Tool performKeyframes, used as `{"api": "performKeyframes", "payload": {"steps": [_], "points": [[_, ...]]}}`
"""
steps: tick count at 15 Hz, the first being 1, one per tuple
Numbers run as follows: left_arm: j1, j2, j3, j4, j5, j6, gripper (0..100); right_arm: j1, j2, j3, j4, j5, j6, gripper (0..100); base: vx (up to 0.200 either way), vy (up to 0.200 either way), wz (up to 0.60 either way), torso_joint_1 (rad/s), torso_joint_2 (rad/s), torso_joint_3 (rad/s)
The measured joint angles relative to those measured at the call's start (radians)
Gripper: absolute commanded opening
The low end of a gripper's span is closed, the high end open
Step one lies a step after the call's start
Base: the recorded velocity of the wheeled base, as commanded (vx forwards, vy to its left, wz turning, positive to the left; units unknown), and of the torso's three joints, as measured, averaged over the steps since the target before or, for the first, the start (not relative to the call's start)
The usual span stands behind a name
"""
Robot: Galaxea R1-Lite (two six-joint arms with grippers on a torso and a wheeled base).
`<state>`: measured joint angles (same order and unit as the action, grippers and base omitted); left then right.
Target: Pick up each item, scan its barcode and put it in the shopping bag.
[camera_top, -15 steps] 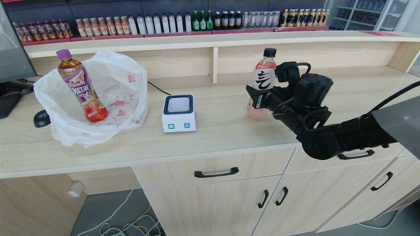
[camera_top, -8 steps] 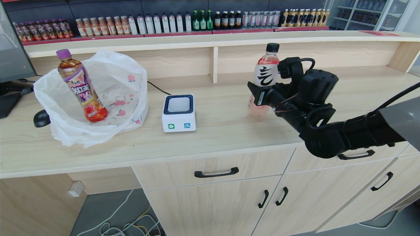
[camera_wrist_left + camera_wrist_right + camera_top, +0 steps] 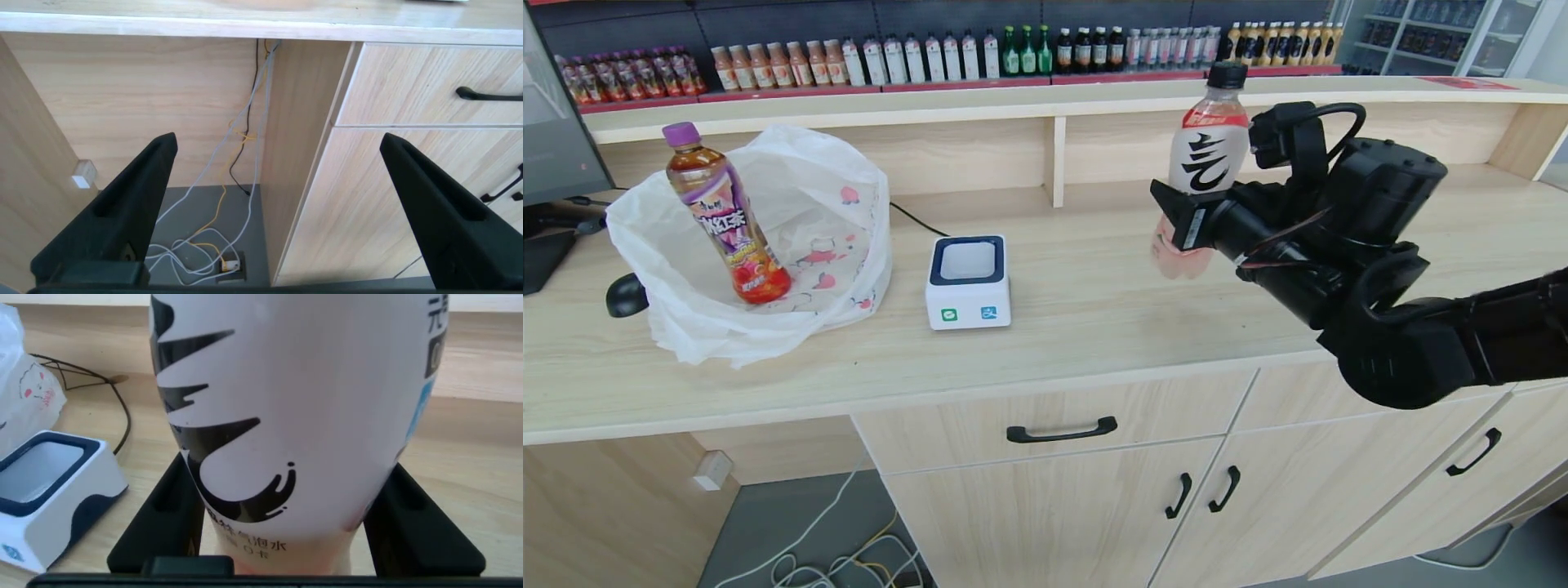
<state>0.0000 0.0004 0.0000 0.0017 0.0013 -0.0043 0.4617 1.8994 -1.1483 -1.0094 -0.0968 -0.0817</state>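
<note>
My right gripper [image 3: 1194, 219] is shut on a pink drink bottle [image 3: 1201, 171] with a white label and black cap, holding it upright in the air above the right part of the counter. In the right wrist view the bottle [image 3: 286, 416] sits between the two black fingers [image 3: 163, 514]. The white barcode scanner [image 3: 968, 282] stands mid-counter, to the left of the bottle, and its corner shows as the scanner [image 3: 49, 494]. The white shopping bag [image 3: 760, 245] lies at the left with a purple-capped tea bottle [image 3: 727, 216] leaning in it. My left gripper [image 3: 278, 212] hangs open in front of the counter.
A wooden counter [image 3: 1054, 327] with a raised back shelf [image 3: 1054, 98] runs across. A black mouse [image 3: 627, 294] and a monitor base sit at the far left. A cable runs behind the scanner. Drawers and cabinet doors [image 3: 1062, 429] are below; cables lie on the floor [image 3: 204, 245].
My right gripper has lifted the pink bottle off the counter, up and slightly right. The bag, tea bottle and scanner have not moved.
</note>
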Motion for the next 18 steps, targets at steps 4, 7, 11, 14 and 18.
{"api": "performKeyframes", "payload": {"steps": [4,7,11,14,18], "points": [[0.0,0.0,0.0,0.0,0.0,0.0,100,0.052,-0.175,0.209,-0.014,-0.001,-0.03,0,0.0,0.0,0.0,0.0,0.0,0.0],[0.0,0.0,0.0,0.0,0.0,0.0,100,0.084,-0.268,0.341,-0.103,0.0,-0.041,0,0.0,0.0,0.0,0.0,0.0,0.0],[0.0,0.0,0.0,0.0,0.0,0.0,100,0.11,-0.347,0.517,-0.26,-0.002,-0.048,0,0.0,0.0,0.0,0.0,0.0,0.0],[0.0,0.0,0.0,0.0,0.0,0.0,100,0.169,-0.404,0.6,-0.283,-0.001,-0.106,0,0.0,0.0,0.0,0.0,0.0,0.0],[0.0,0.0,0.0,0.0,0.0,0.0,100,0.29,-0.492,0.748,-0.284,-0.001,-0.189,0,0.0,0.0,0.0,0.0,0.0,0.0]]}}
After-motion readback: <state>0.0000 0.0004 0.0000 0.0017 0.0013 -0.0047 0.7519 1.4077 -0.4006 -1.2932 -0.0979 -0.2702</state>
